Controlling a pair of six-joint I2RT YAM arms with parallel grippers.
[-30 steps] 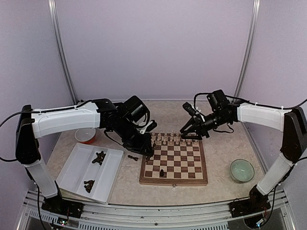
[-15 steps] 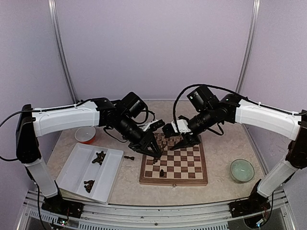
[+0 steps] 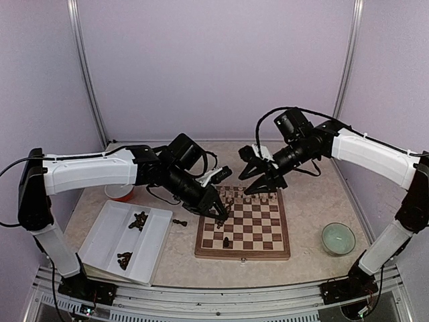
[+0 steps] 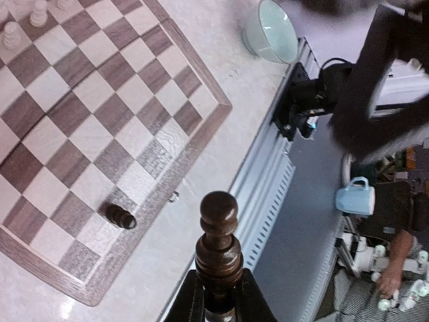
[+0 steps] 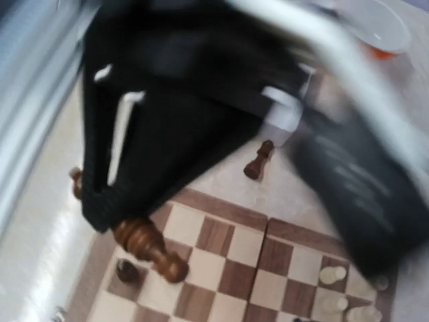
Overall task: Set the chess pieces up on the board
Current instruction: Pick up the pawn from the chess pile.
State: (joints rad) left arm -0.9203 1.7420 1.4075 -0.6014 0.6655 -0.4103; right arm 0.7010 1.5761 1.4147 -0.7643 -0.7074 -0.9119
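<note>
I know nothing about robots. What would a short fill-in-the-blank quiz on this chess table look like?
1. The left gripper is shut on a ___ chess piece.
2. The white tray lies to the ___ of the chessboard.
3. The pale green bowl sits to the chessboard's ___.
4. Only ___ dark piece can be seen standing on its squares.

Missing words: dark; left; right; one.

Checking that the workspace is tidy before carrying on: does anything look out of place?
Yes. One small dark brown chess piece lies on its side on the beige tabletop, between the white divided plastic tray and the square wooden chessboard, in neither. It looks stray rather than placed.
</note>
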